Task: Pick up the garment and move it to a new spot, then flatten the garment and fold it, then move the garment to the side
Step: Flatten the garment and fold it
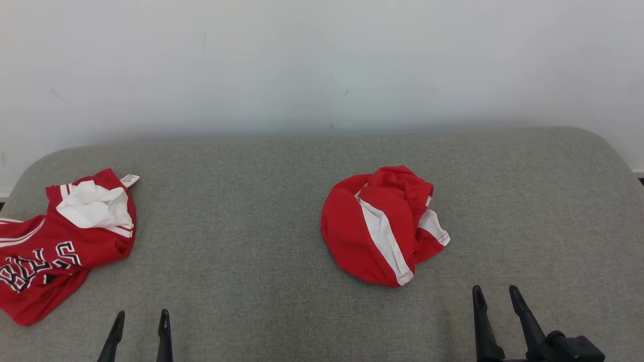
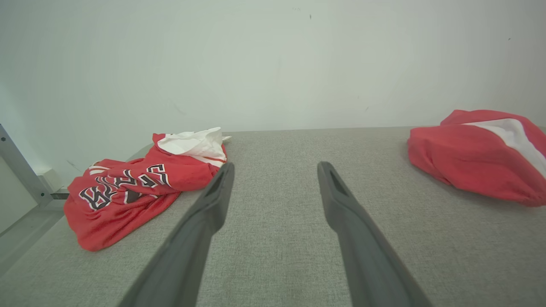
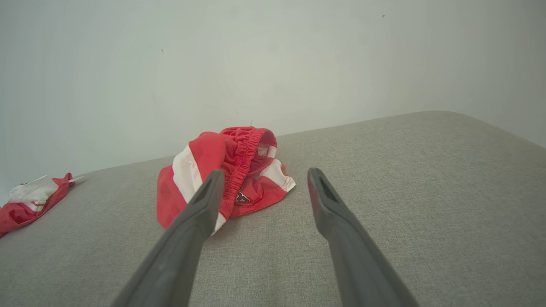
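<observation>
A crumpled red garment [image 1: 375, 231] with white side stripes and an elastic waistband, a pair of shorts, lies bunched a little right of the middle of the grey fabric surface [image 1: 241, 241]. It also shows at the right edge of the left wrist view [image 2: 473, 157] and ahead of my right fingers [image 3: 230, 170]. My right gripper [image 1: 495, 290] stands open just in front and to the right of it, empty [image 3: 265, 172]. At the lower left my left gripper [image 1: 142, 314] is open and empty too [image 2: 276, 166].
A second red garment, a jersey [image 1: 55, 246] with black-and-white lettering and a white lining, lies crumpled at the left edge [image 2: 128, 192]. A pale wall [image 1: 322, 65] rises behind the surface, whose far corners are rounded. A metal bar [image 2: 19, 166] stands off its left side.
</observation>
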